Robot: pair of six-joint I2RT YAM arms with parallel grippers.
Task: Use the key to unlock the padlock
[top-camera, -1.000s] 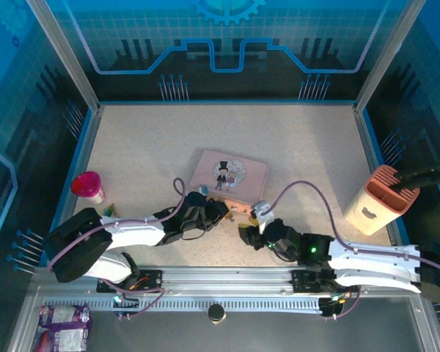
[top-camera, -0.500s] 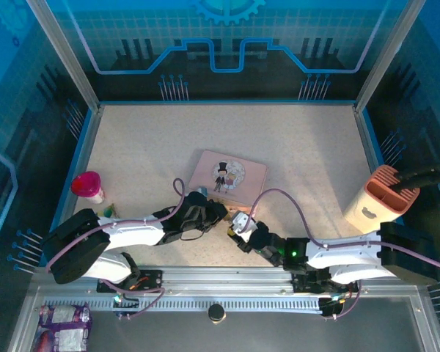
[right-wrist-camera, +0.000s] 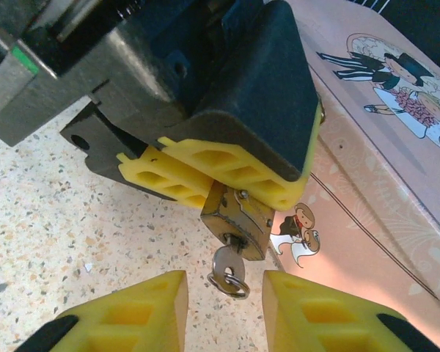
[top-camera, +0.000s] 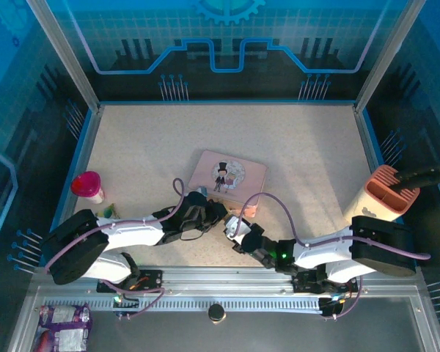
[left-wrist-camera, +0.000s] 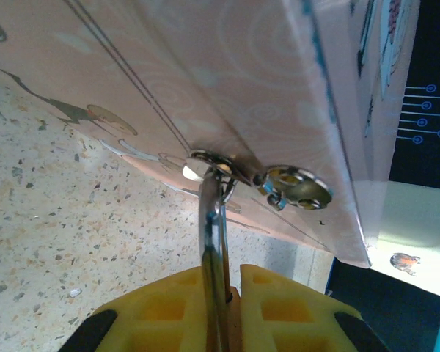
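The counter is lying open above and beside the box — only its lower edge is sitting crowded. There the left arm and right arm are reaching in low. The left pincer is clamping the padlock, which is hanging on the latch. The right pincer is standing parted around the key — seated in the lock, untouched.

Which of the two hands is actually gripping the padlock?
The left hand, its yellow fingers shut on the padlock's brass body. The right hand is open, its fingers apart on either side of the key stuck in the padlock.
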